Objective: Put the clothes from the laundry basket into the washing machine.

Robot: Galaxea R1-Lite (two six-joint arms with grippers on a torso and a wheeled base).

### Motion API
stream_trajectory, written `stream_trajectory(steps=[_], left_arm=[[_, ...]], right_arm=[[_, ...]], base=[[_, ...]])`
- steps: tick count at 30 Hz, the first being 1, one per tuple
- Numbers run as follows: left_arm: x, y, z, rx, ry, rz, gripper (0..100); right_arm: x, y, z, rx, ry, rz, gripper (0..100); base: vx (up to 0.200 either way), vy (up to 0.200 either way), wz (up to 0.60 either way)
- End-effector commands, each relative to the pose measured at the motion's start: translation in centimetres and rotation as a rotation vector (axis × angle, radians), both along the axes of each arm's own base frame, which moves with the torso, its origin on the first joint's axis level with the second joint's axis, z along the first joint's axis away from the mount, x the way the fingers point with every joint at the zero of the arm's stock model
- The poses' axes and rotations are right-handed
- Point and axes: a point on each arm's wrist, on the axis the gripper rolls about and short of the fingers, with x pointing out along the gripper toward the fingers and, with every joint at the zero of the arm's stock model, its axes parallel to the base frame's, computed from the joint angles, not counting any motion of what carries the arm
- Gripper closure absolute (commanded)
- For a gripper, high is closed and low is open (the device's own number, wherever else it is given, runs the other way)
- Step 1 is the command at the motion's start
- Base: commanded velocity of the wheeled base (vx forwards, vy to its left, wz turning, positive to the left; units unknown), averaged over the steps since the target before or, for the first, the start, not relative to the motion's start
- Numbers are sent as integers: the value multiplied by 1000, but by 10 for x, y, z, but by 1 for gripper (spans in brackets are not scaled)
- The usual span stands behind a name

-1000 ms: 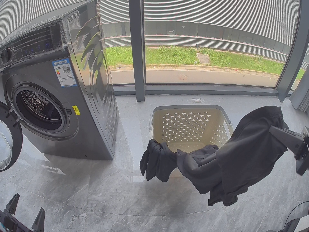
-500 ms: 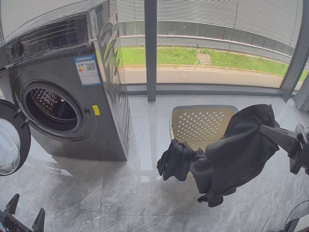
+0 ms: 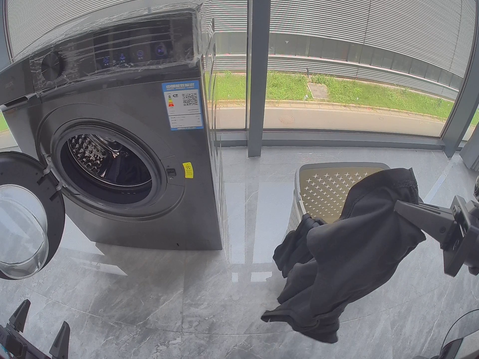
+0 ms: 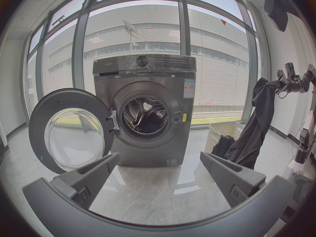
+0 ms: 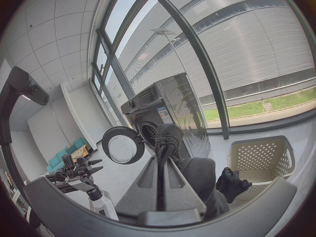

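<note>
- Grey metal, film-wrapped on top: in the head view one washing machine (image 3: 124,140) stands on the glossy marble-look floor (image 3: 199,295). Its round glass-paned door (image 3: 25,230) is swung wide open.
- Its perforated steel drum (image 3: 95,153) holds a dark shape low down; I cannot tell what it is.
- One cream plastic laundry basket (image 3: 339,166), its walls pierced with star holes, sits well apart from the machine by the window.
- One dark, limp garment (image 3: 349,255) hangs from the right pincer (image 3: 406,210), above and in front of the basket. A dark fold (image 3: 294,245) droops over the basket's near rim; whether it is a separate piece is unclear.
- The left pincer (image 3: 42,317) sits low, with its two black fingers spread and nothing between them.
- In the left wrist view, the left pincer (image 4: 159,157) gapes wide, facing the washing machine (image 4: 144,83) and door (image 4: 70,132). The basket (image 4: 223,129) and the hanging garment (image 4: 260,125) lie off to one side.
- In the right wrist view, the right pincer (image 5: 161,162) is clamped tight on a bunched edge of the garment (image 5: 200,171). The basket (image 5: 263,140) lies beyond.
</note>
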Motion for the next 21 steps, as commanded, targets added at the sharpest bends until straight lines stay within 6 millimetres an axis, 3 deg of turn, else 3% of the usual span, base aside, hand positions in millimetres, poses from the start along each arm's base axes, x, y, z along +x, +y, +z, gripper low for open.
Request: stream_trajectory(steps=[1, 21], left_arm=[[0, 0, -4, 0, -4, 0, 0], [0, 0, -4, 0, -2, 0, 0]], right_arm=[[1, 1, 0, -1, 2, 4, 100], [5, 5, -6, -17, 34, -2, 100]], base=[[0, 200, 0], [0, 200, 0]])
